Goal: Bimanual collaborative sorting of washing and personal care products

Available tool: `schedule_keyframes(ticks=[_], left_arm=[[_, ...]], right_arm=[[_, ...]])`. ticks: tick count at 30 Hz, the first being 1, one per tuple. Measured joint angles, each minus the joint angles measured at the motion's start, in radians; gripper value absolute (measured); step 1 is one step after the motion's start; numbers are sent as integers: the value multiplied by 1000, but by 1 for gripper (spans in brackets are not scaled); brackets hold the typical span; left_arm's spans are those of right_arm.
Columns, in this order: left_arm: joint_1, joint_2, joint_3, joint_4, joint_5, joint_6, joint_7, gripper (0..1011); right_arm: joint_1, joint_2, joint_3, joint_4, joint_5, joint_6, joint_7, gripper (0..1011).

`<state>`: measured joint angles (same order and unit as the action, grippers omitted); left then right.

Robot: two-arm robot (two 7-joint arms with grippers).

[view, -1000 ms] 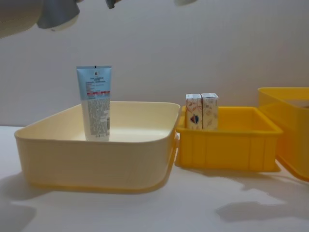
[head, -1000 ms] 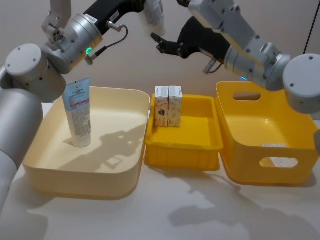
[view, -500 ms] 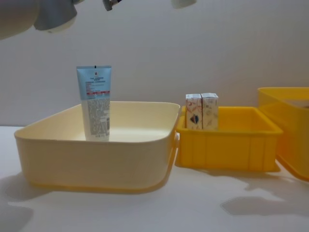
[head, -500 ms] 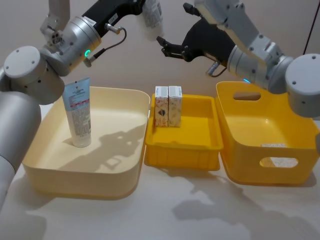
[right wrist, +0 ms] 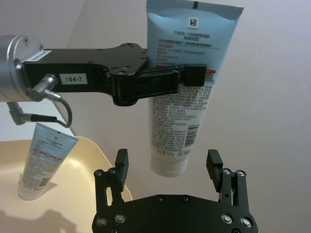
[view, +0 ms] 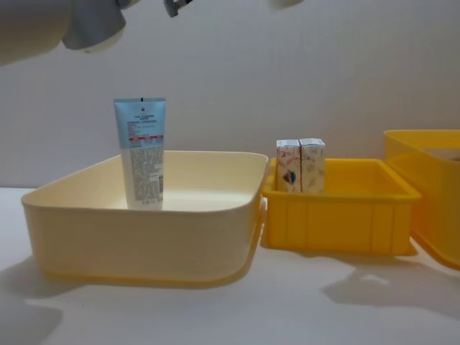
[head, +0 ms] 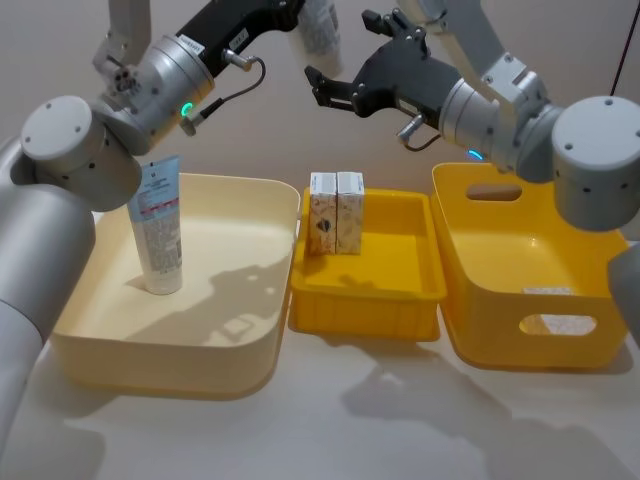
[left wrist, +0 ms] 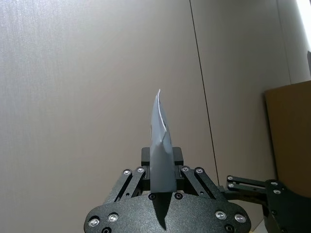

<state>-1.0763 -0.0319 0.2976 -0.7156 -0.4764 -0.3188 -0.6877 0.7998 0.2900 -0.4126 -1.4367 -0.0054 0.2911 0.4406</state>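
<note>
High over the bins my left gripper (head: 303,14) is shut on a light blue and white squeeze tube (right wrist: 187,82), which hangs cap down and shows edge-on in the left wrist view (left wrist: 160,150). My right gripper (right wrist: 167,164) is open, and its fingers (right wrist: 121,165) flank the tube's cap end; in the head view it (head: 341,50) sits just right of the tube (head: 322,25). A second tube (head: 157,225) stands upright in the cream bin (head: 240,370). Two small white cartons (head: 336,212) stand side by side in the low yellow tray (head: 365,310).
A taller yellow basket (head: 530,345) with handle cut-outs stands at the right, with something flat and white on its floor. From the chest, the standing tube (view: 141,154) and cartons (view: 300,165) rise above their bins' walls. Bare white table lies in front.
My left gripper has carried its tube a little to the right. My right gripper has turned and closed in, so its open fingers now flank the tube's cap end.
</note>
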Motion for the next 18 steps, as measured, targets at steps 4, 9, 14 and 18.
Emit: schedule_keyframes(ticks=[4,9,14,18], left_arm=[[-2,-4,3,7,-6,-6,-8,244],[-6,-7,7,11,-12,-8,-17,244],[-7,-6,13,9,-17,-7,-23,245],[-7,-4,17,1,-20,-3,-25,245]], right_arm=[[7,-10,4,13,7,14,-11,1001],[19,-21,7,31,13,27,-23,1001],[28,-28,8,44,13,34,-30,1001],[36,-33,8,57,13,39,-32,1001]])
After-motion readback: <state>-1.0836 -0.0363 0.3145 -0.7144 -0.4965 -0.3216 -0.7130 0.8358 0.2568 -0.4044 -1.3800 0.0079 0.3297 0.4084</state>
